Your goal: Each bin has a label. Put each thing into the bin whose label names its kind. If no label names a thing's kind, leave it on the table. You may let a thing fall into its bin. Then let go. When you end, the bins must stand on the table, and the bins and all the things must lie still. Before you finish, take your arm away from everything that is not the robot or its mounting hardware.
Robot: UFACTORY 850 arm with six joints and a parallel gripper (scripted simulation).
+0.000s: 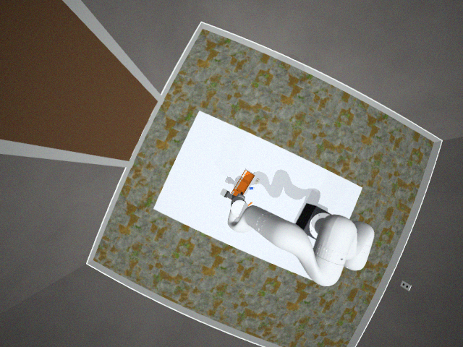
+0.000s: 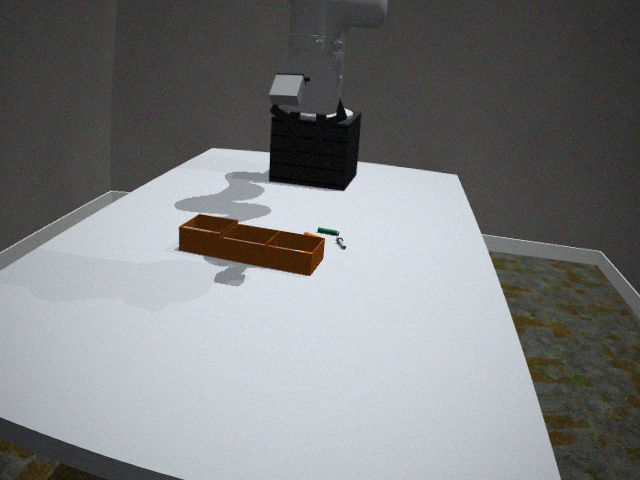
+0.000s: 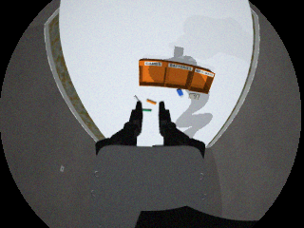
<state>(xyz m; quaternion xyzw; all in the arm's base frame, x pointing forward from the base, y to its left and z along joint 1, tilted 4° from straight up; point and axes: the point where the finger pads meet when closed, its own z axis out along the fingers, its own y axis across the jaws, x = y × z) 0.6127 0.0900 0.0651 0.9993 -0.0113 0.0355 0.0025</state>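
Note:
An orange bin with three labelled compartments stands mid-table; it also shows in the wrist view and in the overhead view. A green battery and a small grey metal piece lie just beyond the bin's right end. In the wrist view a small blue thing lies close to the bin's unlabelled side. A green thing and a small orange thing lie on the table far below my fingers. My gripper is raised high above the table, beside the bin. Its fingers stand apart with nothing between them.
The black robot base stands at the table's far end. The arm's shadow falls behind the bin. A low grey kerb rims the mottled floor around the table.

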